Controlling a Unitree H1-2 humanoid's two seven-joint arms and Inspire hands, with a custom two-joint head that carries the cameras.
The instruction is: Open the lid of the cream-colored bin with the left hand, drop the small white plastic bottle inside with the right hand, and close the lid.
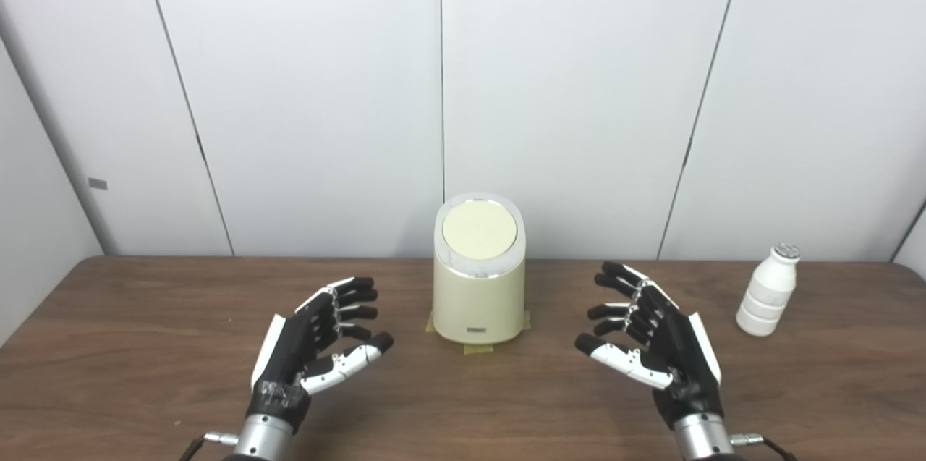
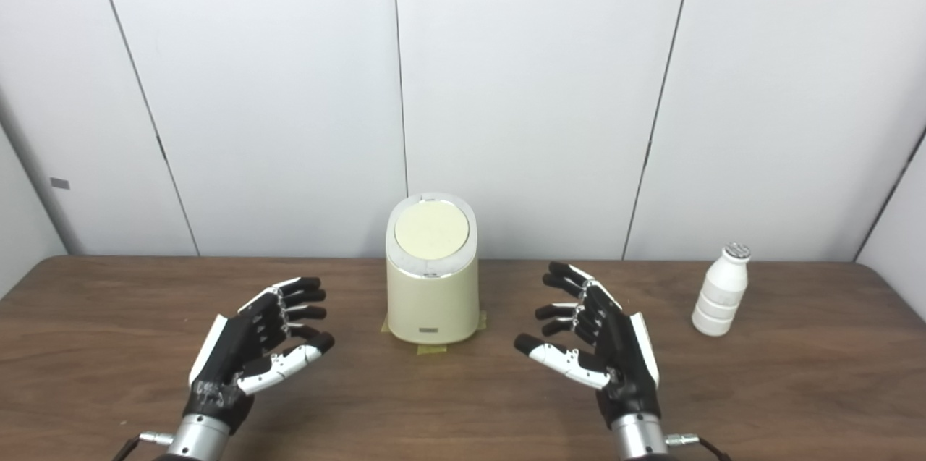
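Left eye view: unreadable small dark label low on cream bin.

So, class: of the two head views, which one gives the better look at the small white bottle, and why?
The right eye view: the white bottle stands upright on the table, well inside the frame with bare wood around it. The left eye view shows the same bottle whole too, but nearer the picture's right edge. Both are clear; the difference is slight.
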